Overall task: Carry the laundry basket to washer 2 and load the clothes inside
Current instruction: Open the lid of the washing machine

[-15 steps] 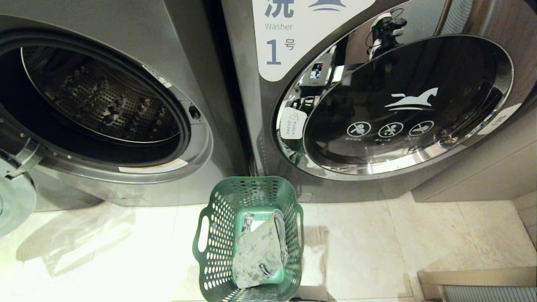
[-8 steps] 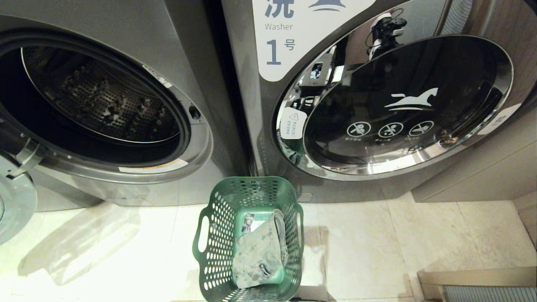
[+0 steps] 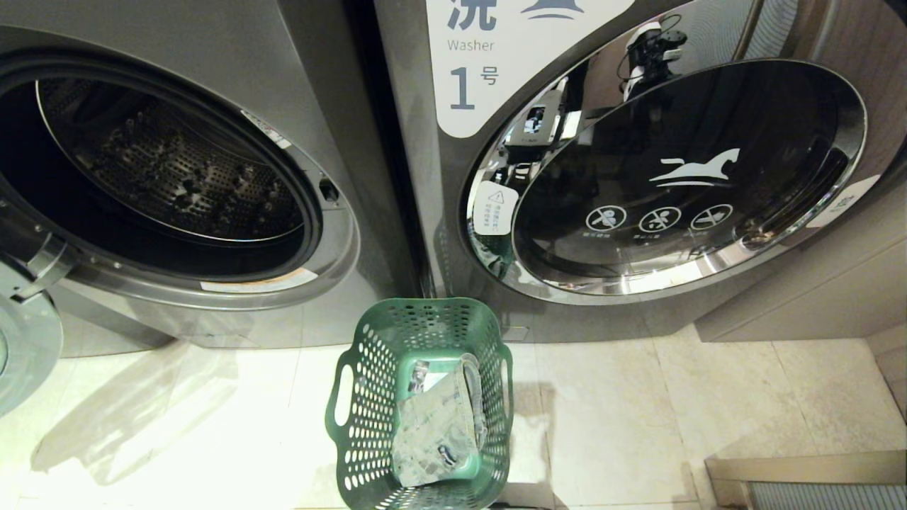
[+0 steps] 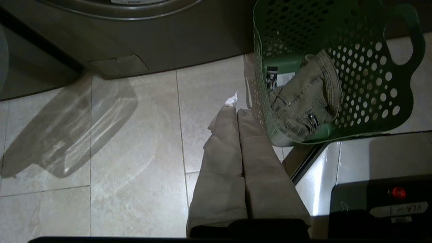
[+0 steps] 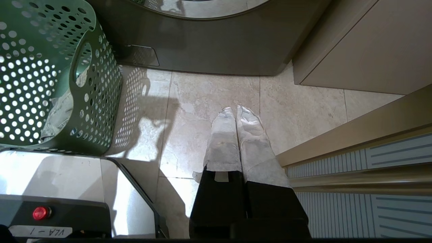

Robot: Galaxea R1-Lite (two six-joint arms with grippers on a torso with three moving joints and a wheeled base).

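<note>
- Loading comes next, as I judge it: the basket [image 3: 419, 404] stands on the floor [image 3: 623, 425] in front of the gap between the two washers, and the clothes [image 3: 436, 425] lie in its bottom, none in a drum.
- The open washer [image 3: 177, 184] on my left shows a bare drum [image 3: 163, 170]; its number is out of view. The washer [image 3: 659, 170] on my right, labelled 1, has its door shut, so I take the open one for washer 2.
- My left jaws [image 4: 234, 109] are pressed together with nothing in them, hanging over the tiles just beside the basket's wall. My right jaws [image 5: 238, 111] are likewise closed and bare, over the floor on the basket's other side.
- To do this well, I would spread the left jaws before going down, since closed tips would only push the cloth about.
- I would come in from above through the basket's mouth, clear of the rim and handle slot, so as not to tip the light plastic.
- I would pinch a thick fold, such as the waistband, lift until the cloth clears the rim, then carry it deep past the drum's lip before letting go.
- The risk I see is a trailing leg catching on the holes.
</note>
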